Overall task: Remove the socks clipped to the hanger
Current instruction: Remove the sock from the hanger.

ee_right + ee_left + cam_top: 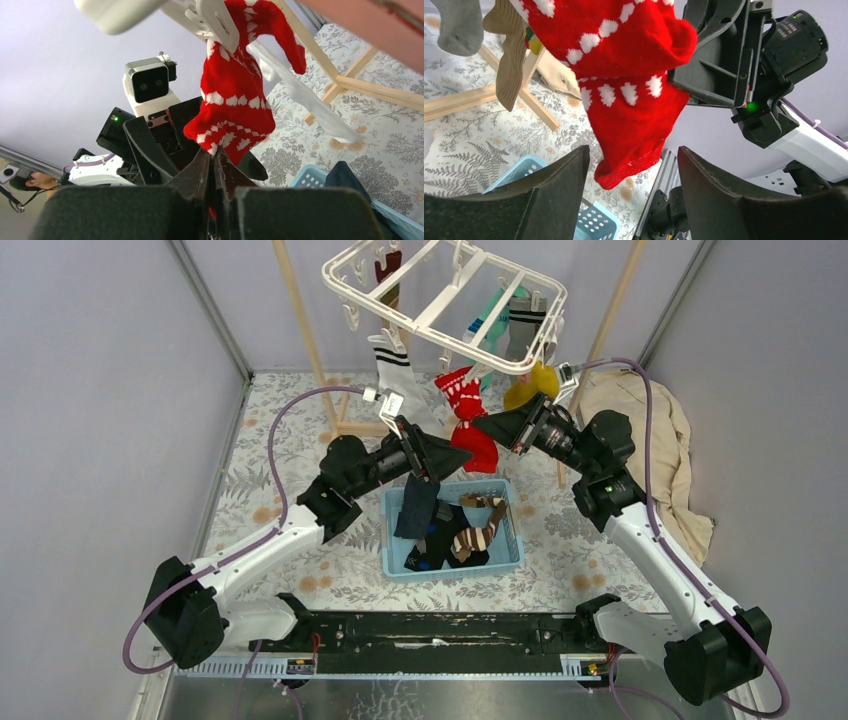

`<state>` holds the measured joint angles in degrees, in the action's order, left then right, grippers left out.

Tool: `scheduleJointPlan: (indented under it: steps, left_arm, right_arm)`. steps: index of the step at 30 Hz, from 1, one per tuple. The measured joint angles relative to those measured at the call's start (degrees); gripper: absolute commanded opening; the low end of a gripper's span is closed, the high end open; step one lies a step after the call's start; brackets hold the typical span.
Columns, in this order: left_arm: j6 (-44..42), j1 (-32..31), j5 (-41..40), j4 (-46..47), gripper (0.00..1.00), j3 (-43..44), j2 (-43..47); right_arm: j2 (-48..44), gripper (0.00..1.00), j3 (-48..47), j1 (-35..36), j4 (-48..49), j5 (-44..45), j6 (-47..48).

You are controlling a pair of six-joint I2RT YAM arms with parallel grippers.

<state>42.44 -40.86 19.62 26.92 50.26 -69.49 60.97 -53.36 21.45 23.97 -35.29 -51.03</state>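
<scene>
Red sock [235, 100] clenched in my right hand [212, 156], left hand [633, 152] released; next I close the left and open the right.

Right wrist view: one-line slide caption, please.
Right end effector shut on the red sock clipped to the white hanger.

Red sock [634, 115] is fuzzy knit, hanger [120, 12] glossy white plastic, rack [380, 91] probably bare wood.
</scene>
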Motion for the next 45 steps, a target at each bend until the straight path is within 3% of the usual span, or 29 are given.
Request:
scheduleJointPlan:
  steps: [6, 13, 17, 23, 24, 28, 42, 45]
  left_arm:
    - [-1.1, -0.4, -1.9, 3.7, 0.3, -1.5, 0.0]
    - [-0.8, -0.3, -2.0, 4.9, 0.06, -1.5, 0.0]
    - [-0.7, -0.3, -1.6, 4.8, 0.04, -1.5, 0.0]
    - [-0.9, -0.4, -1.6, 4.1, 0.04, -1.4, 0.2]
    - [-0.9, -0.3, -1.6, 4.0, 0.04, -1.4, 0.3]
    - [-1.0, -0.3, -1.6, 3.8, 0.04, -1.4, 0.6]
    - [-1.0, -0.3, -1.6, 2.4, 0.04, -1.2, 0.8]
    - [-1.0, -0.4, -1.7, 2.3, 0.04, -0.7, 0.7]
  right_arm:
    - [0.0, 0.0, 0.0, 0.6, -1.0, 1.5, 0.0]
    - [0.0, 0.04, 0.0, 1.0, -1.0, 2.3, 0.2]
    - [-0.1, 0.27, 0.0, 1.1, -1.8, 3.4, 1.0]
    - [-2.1, 0.52, 0.0, 1.3, -6.0, 6.9, 4.0]
    - [-2.6, 0.68, 0.0, 1.3, -6.7, 7.6, 4.6]
    - [-5.2, 0.99, 0.0, 1.3, -10.2, 10.4, 7.4]
    - [-10.1, 1.0, -3.9, 1.4, -28.3, 21.3, 17.3]
    - [-10.3, 0.85, -7.1, 1.4, -30.3, 23.2, 18.3]
